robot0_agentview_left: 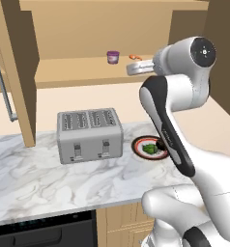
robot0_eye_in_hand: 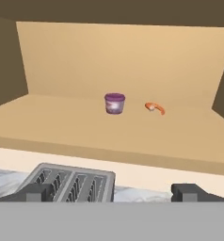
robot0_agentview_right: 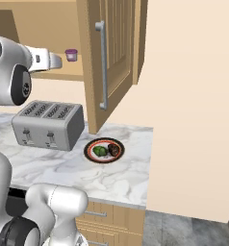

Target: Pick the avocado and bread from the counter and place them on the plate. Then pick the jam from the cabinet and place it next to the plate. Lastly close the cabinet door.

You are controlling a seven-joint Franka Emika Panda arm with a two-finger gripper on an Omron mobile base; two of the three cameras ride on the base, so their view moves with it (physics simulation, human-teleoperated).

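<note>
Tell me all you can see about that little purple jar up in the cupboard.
The jam is a small, squat purple jar with a darker purple top and a whitish patch on its side. It stands upright on the plain tan shelf of the cabinet, whose doors hang open. A tiny orange item lies beside it, apart from it. Nothing touches the jar but the shelf beneath.

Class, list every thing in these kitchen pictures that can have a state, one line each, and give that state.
cabinet: doors open.
jam: upright on the cabinet shelf, not held.
avocado: on the plate.
bread: on the plate, beside the avocado.
plate: on the counter, loaded.
claw: open, empty, facing the jam from a distance.
toaster: slots empty.
</note>
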